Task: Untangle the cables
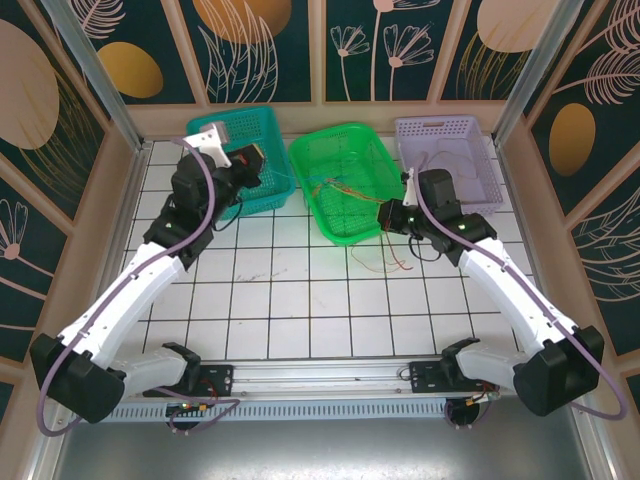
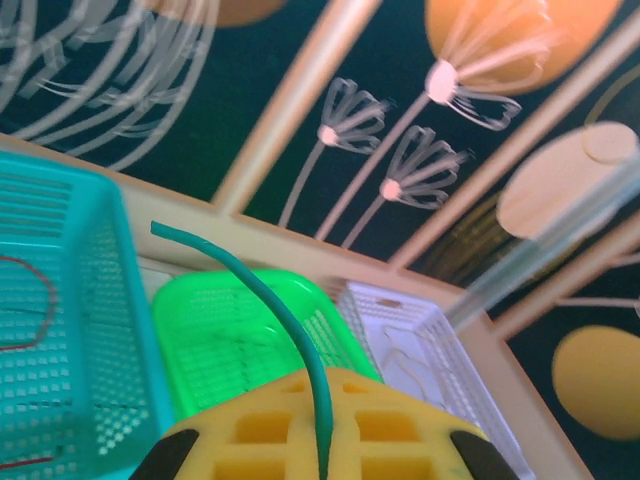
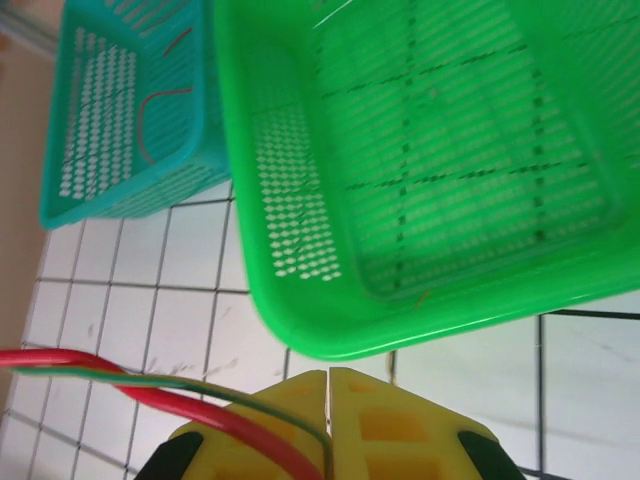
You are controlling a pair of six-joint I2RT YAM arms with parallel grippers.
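Note:
My left gripper (image 2: 325, 385) is shut on a green cable (image 2: 262, 290), which rises from between the yellow fingers and curves up to the left. In the top view the left gripper (image 1: 250, 162) hangs over the teal basket (image 1: 222, 118). My right gripper (image 3: 328, 376) is shut on a red cable (image 3: 150, 388) and a thin green cable (image 3: 170, 378), both trailing off to the left. The right gripper (image 1: 386, 215) sits at the green basket's (image 1: 372, 142) near right corner. A tangle of cables (image 1: 330, 186) hangs above that basket, and loose strands (image 1: 386, 262) droop onto the tiles below the gripper.
The teal basket (image 2: 120, 330) holds a red wire (image 2: 40, 300). A lavender basket (image 1: 480, 190) at the back right holds a tan wire (image 2: 400, 365). The three baskets stand side by side along the back wall. White tiled floor (image 1: 300, 300) spreads in front of them.

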